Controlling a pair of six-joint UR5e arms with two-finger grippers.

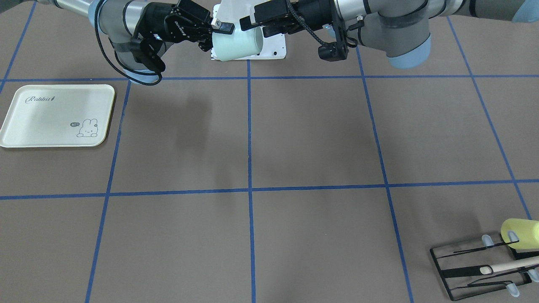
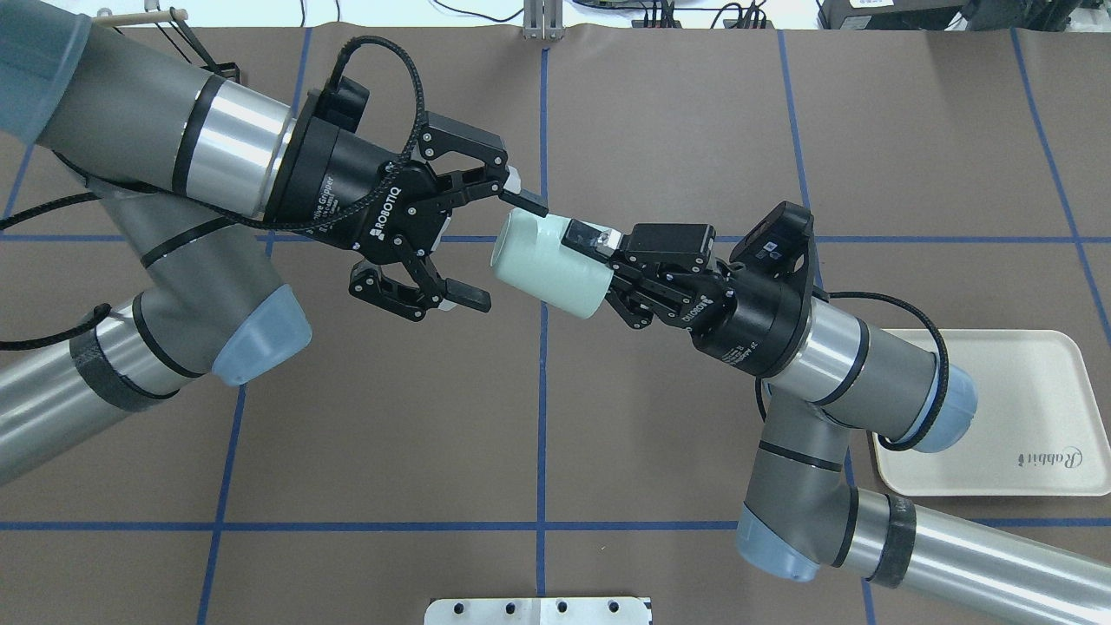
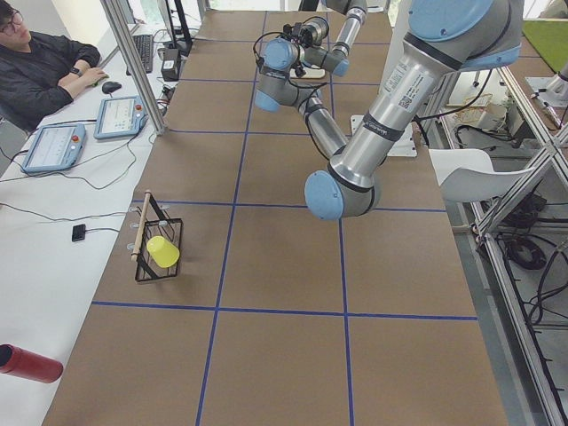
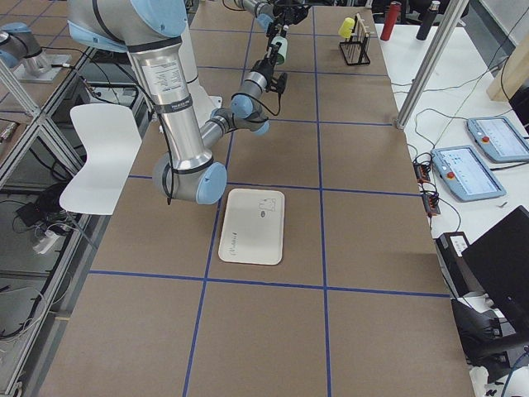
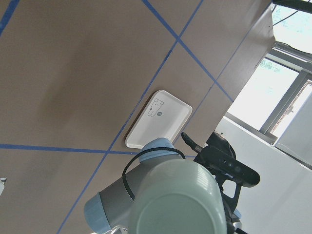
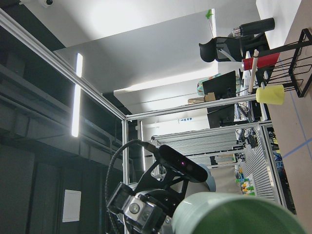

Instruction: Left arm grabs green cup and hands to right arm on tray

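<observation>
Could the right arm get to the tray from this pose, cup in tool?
Probably yes. The tray lies on the right arm's own side, nothing on it or before it. The right tool grips the green cup; the left tool is open.

We see the green cup point(image 5: 178, 200) close up, the right arm point(image 5: 105, 212) behind it, the tray point(image 5: 158, 119) on the tabletop point(image 5: 73, 73).

Two cups point(image 1: 236, 46) point(image 1: 520, 232) — one tray point(image 1: 42, 120) — one rack point(image 1: 463, 272)

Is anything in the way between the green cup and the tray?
Nothing visible does. The right tool holds the cup aloft, the open left tool beside it; no object lies between cup and tray.
</observation>
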